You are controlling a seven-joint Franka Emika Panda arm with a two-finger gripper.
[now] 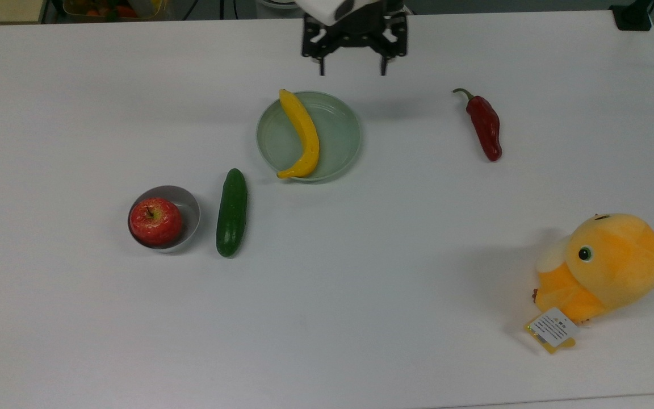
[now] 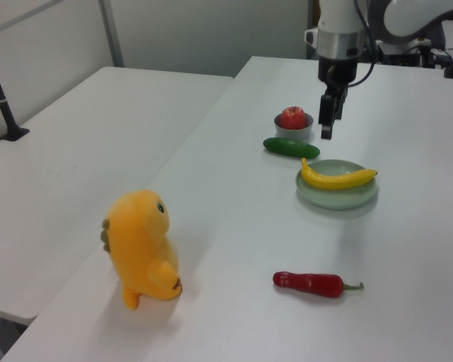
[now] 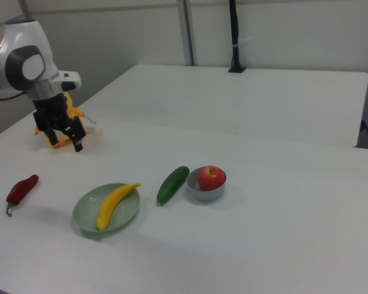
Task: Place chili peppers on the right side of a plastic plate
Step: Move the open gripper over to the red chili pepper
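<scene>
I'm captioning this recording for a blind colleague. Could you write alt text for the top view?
The open black two-finger gripper hangs over the white table's far edge, between a pale green round plastic plate holding a yellow banana and a glossy dark red chili pepper. Nearer lie a dark green cucumber, a red apple in a grey bowl, and an orange plush toy.

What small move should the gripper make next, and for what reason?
Probably it should travel toward the top view's right and come down over the chili pepper. The gripper is open and empty, hanging near the far edge of the plate, while the pepper lies alone on the table, well apart from the plate, so it must be picked up first.
</scene>
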